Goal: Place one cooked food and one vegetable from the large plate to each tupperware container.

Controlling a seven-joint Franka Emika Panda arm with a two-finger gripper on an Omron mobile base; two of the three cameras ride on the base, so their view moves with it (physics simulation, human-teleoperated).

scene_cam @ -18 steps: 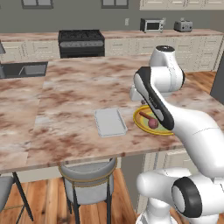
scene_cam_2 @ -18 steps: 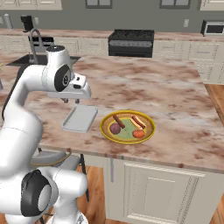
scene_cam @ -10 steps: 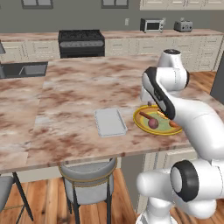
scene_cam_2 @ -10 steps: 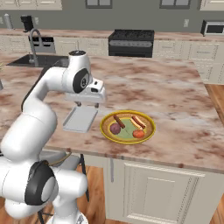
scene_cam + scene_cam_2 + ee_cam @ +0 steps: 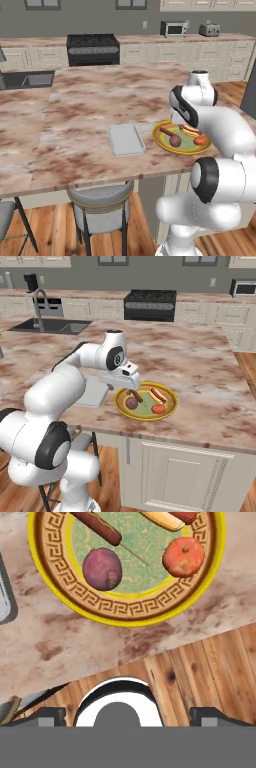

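Four foods wait on the large plate (image 5: pixel 125 614) at about 12 o'clock from the gripper (image 5: pixel 127 714), whose fingers stand wide apart holding nothing, with the purple round vegetable (image 5: pixel 102 568) the nearest one

Base views flank the large plate (image 5: pixel 162 141); hand view looks straight down, close.

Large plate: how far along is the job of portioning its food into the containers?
Done: nothing that I can see. The tupperware container beside the large plate is bare, and the plate holds a skewered sausage, a hot dog, a purple vegetable and a tomato. In hand: nothing; the hand is open, above the plate's near edge. Left: every transfer.
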